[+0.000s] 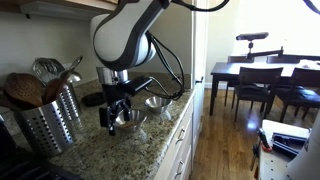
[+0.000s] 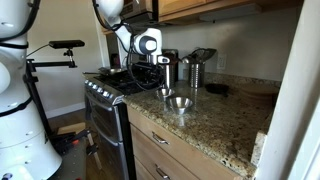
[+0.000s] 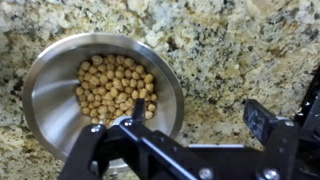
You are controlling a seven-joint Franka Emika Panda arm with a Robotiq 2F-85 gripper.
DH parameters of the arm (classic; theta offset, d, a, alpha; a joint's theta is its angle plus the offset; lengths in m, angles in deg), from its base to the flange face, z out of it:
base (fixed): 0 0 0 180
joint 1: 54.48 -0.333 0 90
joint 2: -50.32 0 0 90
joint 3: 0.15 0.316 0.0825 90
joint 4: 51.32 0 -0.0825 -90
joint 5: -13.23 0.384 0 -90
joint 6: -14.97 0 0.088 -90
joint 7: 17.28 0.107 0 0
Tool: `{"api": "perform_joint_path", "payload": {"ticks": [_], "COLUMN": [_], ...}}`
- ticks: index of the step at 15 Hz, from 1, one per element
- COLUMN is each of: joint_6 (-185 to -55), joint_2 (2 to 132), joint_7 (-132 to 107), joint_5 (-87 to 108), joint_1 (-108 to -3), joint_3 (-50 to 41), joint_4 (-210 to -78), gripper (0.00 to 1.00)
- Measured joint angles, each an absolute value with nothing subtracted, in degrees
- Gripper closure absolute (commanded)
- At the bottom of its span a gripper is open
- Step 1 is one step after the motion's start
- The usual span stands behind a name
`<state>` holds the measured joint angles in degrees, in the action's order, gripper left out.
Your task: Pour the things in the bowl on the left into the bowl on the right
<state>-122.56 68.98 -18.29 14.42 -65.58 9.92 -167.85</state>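
- At the far left in an exterior view, a shiny metal pot (image 1: 52, 122) stands on the speckled stone surface (image 1: 110, 152). Wooden spoons (image 1: 25, 88) stick out of its top.
- Next comes the big white arm (image 1: 125, 38). It bends down over the surface.
- The jaws hang low, right above a small metal bowl (image 1: 128, 122).
- In the wrist view this bowl (image 3: 45, 95) sits on the stone. It holds a heap of little round tan beans (image 3: 115, 85). The beans lie in the middle of the bowl.
- The jaws are spread wide apart. They hold nothing and do not touch the beans.
- In the wrist view the black frame of the jaws reaches over the near edge of the bowl. One dark finger (image 3: 258, 120) is out to the right, over bare stone.
- A second metal bowl (image 1: 155, 103) sits just to the right of the first one. I cannot tell what is inside it.
- In both exterior views the two bowls are close together, near the front edge of the surface.
- In an exterior view a black stove (image 2: 105, 90) stands to the left of the bowls.
- At the far right there is a dark table (image 1: 255, 70) with chairs (image 1: 255, 92) on a wood floor.
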Motion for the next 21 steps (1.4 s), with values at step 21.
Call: {"api": "perform_joint_path", "payload": {"ticks": [21], "joint_6": [-123.1], "joint_2": [71.82], "joint_7": [-18.23], "joint_5": [14.42], "joint_1": [-65.49], "joint_3": [8.75], "joint_4": [-166.41], "gripper": [0.0]}}
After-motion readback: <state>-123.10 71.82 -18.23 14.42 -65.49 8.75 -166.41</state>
